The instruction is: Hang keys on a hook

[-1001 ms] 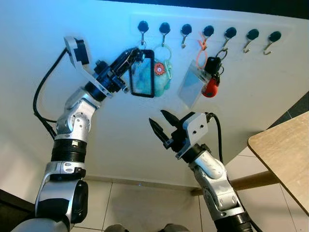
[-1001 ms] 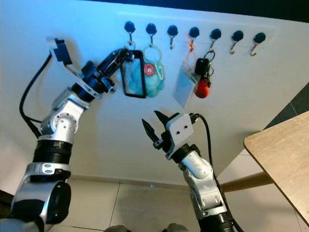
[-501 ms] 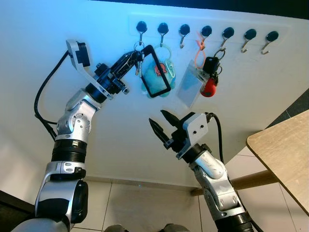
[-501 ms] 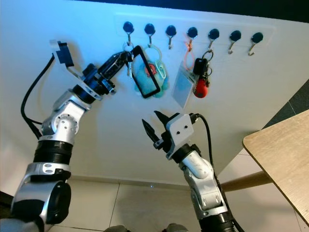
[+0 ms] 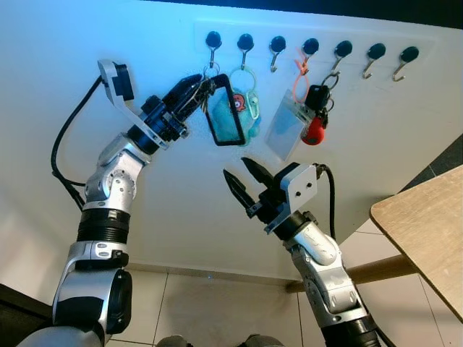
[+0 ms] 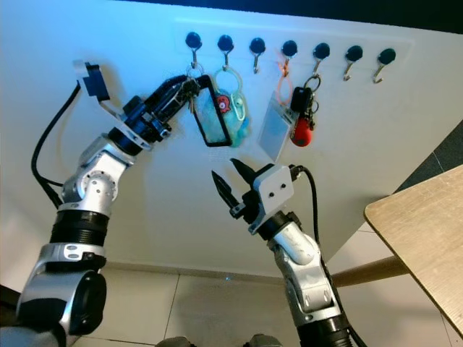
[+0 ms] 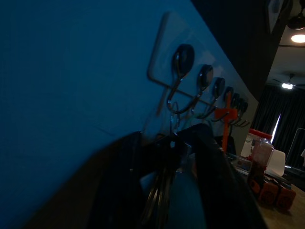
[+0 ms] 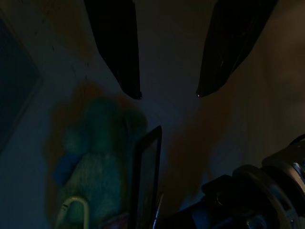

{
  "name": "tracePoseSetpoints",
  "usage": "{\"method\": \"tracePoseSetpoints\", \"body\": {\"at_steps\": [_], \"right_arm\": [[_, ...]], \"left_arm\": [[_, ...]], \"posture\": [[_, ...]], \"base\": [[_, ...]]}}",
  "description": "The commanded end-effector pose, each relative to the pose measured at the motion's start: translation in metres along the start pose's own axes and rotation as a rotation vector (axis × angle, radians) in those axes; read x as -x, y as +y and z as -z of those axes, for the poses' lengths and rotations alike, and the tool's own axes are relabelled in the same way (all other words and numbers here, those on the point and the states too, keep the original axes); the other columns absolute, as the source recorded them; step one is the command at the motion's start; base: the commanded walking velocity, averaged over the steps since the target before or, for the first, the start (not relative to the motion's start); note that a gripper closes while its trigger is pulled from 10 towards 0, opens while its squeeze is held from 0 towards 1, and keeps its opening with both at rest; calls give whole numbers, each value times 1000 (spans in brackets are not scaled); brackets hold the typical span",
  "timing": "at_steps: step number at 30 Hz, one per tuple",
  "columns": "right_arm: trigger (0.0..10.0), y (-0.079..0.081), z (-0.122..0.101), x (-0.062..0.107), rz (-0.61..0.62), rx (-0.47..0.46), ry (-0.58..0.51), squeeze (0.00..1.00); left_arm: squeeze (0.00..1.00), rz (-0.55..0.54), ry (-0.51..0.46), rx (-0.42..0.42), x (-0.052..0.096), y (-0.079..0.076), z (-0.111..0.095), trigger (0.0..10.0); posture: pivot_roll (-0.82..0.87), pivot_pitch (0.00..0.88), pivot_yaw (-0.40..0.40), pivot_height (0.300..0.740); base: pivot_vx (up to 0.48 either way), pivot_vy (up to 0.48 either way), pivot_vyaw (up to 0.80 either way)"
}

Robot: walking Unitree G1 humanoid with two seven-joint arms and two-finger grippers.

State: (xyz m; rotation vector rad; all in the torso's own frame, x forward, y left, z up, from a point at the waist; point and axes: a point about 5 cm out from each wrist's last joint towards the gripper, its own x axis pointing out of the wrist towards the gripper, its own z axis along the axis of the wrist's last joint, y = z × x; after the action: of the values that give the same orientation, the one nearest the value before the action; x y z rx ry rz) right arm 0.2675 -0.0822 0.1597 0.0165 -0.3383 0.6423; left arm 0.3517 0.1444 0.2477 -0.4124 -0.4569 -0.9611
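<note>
Across the white wall (image 5: 108, 29) in front of you ran a row of seven black-capped hooks (image 5: 310, 48), with a wooden table (image 5: 427, 231) at your right. Your left gripper (image 5: 197, 88) was raised just under the leftmost hook (image 5: 213, 41), its fingers parted around the keys (image 5: 207, 87), whose black-framed tag (image 5: 224, 112) hung tilted below. Beside it hung a teal plush charm (image 5: 242, 116), then a clear badge holder (image 5: 286, 126) and a red-and-black key bunch (image 5: 316, 119). Your right gripper (image 5: 245, 181) stood lower, apart from the wall, fingers spread and holding nothing. Your left wrist view, dark, showed the hook's curve directly above the fingers; the right wrist view showed the plush charm and tag edge beyond its parted fingertips (image 8: 128, 81).
</note>
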Motion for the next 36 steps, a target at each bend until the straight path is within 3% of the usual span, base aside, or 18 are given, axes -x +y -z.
{"method": "tracePoseSetpoints", "body": {"at_steps": [1,4,5,6,7,20,23,26,27,28,29,30,31,32,33,34,35,36], "right_arm": [[10000,-2,-4,1,8,-3,-23,0],[10000,-1,-4,1,7,-6,-26,0],[10000,-1,-4,2,6,-7,-26,0],[10000,-1,-4,2,6,-7,-26,0],[10000,-1,-3,3,6,-7,-25,0],[10000,1,-1,7,6,-16,-16,0],[10000,2,0,7,4,-18,-12,0],[10000,3,18,16,5,-45,70,0],[10000,3,18,16,5,-45,70,0],[10000,3,34,26,10,-66,145,0],[10000,3,34,26,10,-66,145,0],[10000,2,45,34,26,-93,195,0],[10000,2,45,34,26,-93,195,0],[10000,-5,76,57,124,-184,352,0],[10000,-5,76,57,124,-184,352,0],[10000,-7,85,65,156,-212,400,0],[10000,-7,85,65,156,-212,400,0],[10000,-8,99,77,175,-214,477,0]], "left_arm": [[1000,-28,-18,11,3,3,0,10000],[1000,-38,-22,4,5,4,0,10000],[796,-68,-34,2,9,6,1,10000],[796,-68,-34,2,9,6,1,10000],[0,-92,-35,-6,12,8,3,10000],[0,-187,77,57,47,11,39,10000],[0,-201,165,48,61,10,55,10000],[0,-298,449,7,111,4,102,10000],[0,-298,449,7,111,4,102,10000],[0,-431,561,-5,141,4,122,10000],[0,-431,561,-5,141,4,122,10000],[0,-532,658,-20,162,3,135,10000],[0,-532,658,-20,162,3,135,10000],[0,-690,1026,-137,220,-9,163,10000],[0,-690,1026,-137,220,-9,163,10000],[0,-715,1131,-176,236,-14,168,10000],[0,-715,1131,-176,236,-14,168,10000],[0,-776,1234,-199,257,-21,173,10000]], "posture": [[43,67,-30,740],[39,65,-26,740],[39,65,-26,740],[39,65,-26,740],[37,63,-22,740],[33,61,-18,740],[36,61,-17,740],[40,64,-12,740],[40,64,-12,740],[47,65,-12,740],[47,65,-12,740],[51,69,-16,740],[51,69,-16,740],[51,71,-17,740],[51,71,-17,740],[51,71,-17,740],[51,71,-17,740],[54,71,-20,740]], "base": [[0,0,0],[0,0,0],[0,0,0],[0,0,0],[0,0,0],[0,0,0],[0,0,0],[0,0,0],[0,0,0],[0,0,0],[0,0,0],[0,0,0],[0,0,0],[0,0,0],[0,0,0],[0,0,0],[0,0,0],[0,0,0]]}}
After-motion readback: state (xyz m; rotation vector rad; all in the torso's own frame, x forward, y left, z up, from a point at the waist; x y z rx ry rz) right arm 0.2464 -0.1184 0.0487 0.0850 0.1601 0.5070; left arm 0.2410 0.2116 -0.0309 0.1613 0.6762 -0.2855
